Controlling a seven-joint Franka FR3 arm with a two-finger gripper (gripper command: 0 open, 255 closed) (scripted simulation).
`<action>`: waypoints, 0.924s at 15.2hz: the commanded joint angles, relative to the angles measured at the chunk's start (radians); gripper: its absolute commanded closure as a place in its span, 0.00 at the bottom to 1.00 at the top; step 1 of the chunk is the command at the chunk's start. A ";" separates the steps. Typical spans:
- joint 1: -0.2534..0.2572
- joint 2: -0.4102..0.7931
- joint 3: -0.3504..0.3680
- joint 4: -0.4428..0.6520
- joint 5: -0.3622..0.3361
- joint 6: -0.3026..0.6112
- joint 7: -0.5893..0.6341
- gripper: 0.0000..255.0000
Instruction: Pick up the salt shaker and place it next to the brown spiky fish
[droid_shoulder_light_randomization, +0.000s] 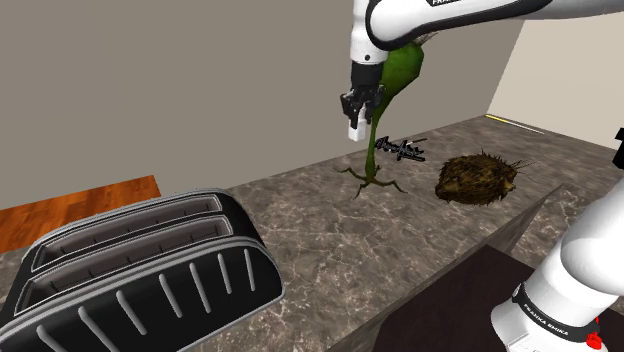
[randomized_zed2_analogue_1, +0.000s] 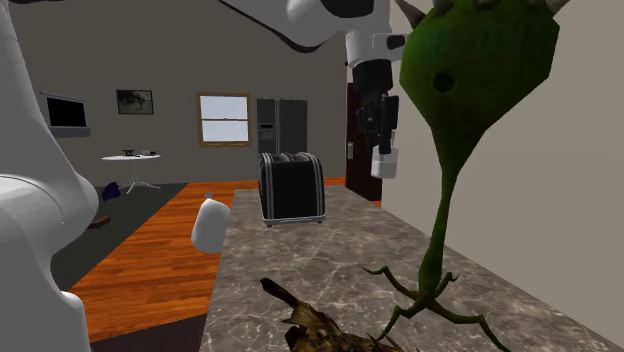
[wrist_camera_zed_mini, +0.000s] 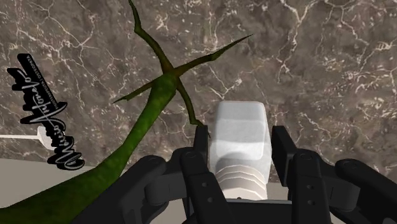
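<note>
Your claw (droid_shoulder_light_randomization: 358, 108) is clamping the shaker (wrist_camera_zed_mini: 240, 133) high over the counter (droid_shoulder_light_randomization: 300, 235); the fish (droid_shoulder_light_randomization: 477, 178) is lying below, toward the shoulder view's right.

The white arm (droid_shoulder_light_randomization: 470, 15) is stretched out high, and the wrist is bent so that the black gripper (droid_shoulder_light_randomization: 358, 108) is pointed straight down. A white salt shaker (wrist_camera_zed_mini: 238, 137) is clasped between the two fingers (wrist_camera_zed_mini: 281, 149), with its end kept beyond the fingertips.
</note>
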 joint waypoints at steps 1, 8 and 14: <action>-0.020 -0.047 -0.030 -0.048 0.011 0.008 -0.053 1.00; -0.077 -0.181 -0.138 -0.191 0.021 0.036 -0.222 1.00; -0.127 -0.257 -0.239 -0.269 0.005 0.051 -0.366 1.00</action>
